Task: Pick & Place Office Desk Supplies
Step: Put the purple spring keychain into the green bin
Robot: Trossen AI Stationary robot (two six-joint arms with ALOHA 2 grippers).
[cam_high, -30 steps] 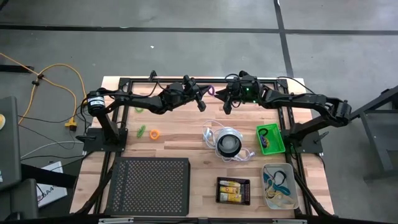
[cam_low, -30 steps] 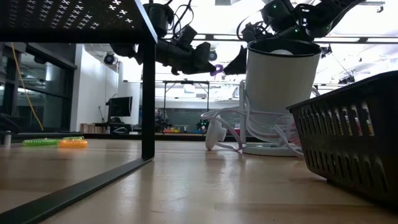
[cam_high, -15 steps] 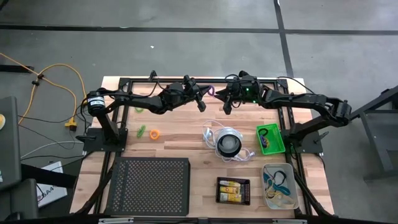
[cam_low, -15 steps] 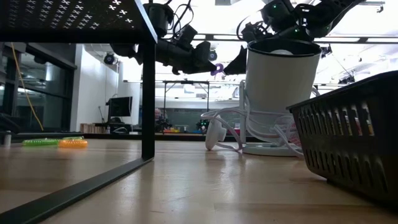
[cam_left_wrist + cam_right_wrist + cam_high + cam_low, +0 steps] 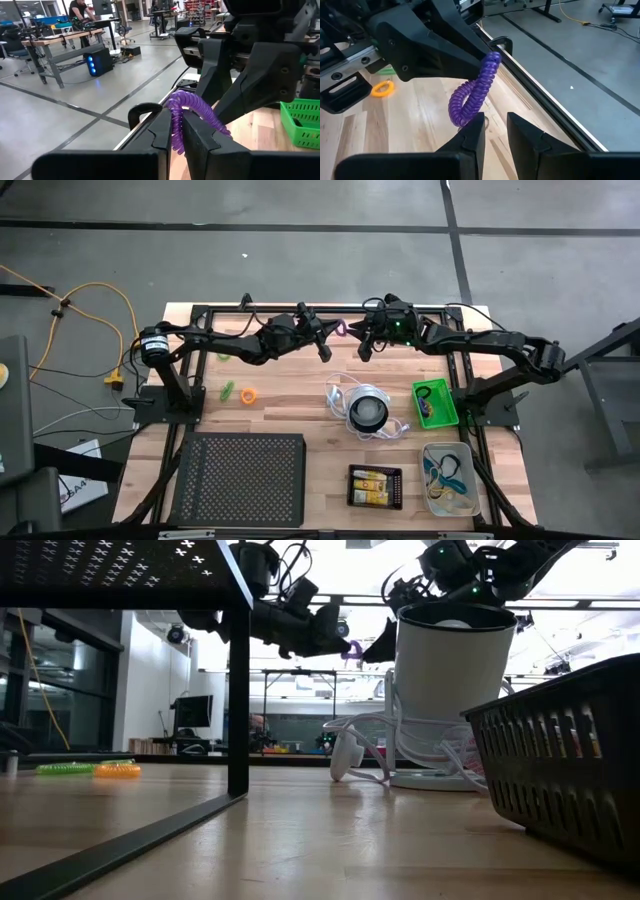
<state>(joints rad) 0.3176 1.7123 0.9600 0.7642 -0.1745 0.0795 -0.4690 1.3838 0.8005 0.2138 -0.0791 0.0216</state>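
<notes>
Purple coil loop (image 5: 192, 107): clenched in left gripper (image 5: 176, 132) at far table edge, nudged slightly toward partly open, empty right gripper (image 5: 495, 131); handover pending.

Overhead looking down, low level across table (image 5: 300, 840), wrist cameras facing each other

I see a light wooden desk (image 5: 300, 405). A green loop (image 5: 228, 391) and orange loop (image 5: 247, 395) lie near its left edge. A black perforated tray (image 5: 240, 478) fills the front-left corner; a green tray (image 5: 434, 402) and clear tray (image 5: 448, 477) line the right edge. A round white-and-black object (image 5: 367, 410) sits mid-desk.
</notes>
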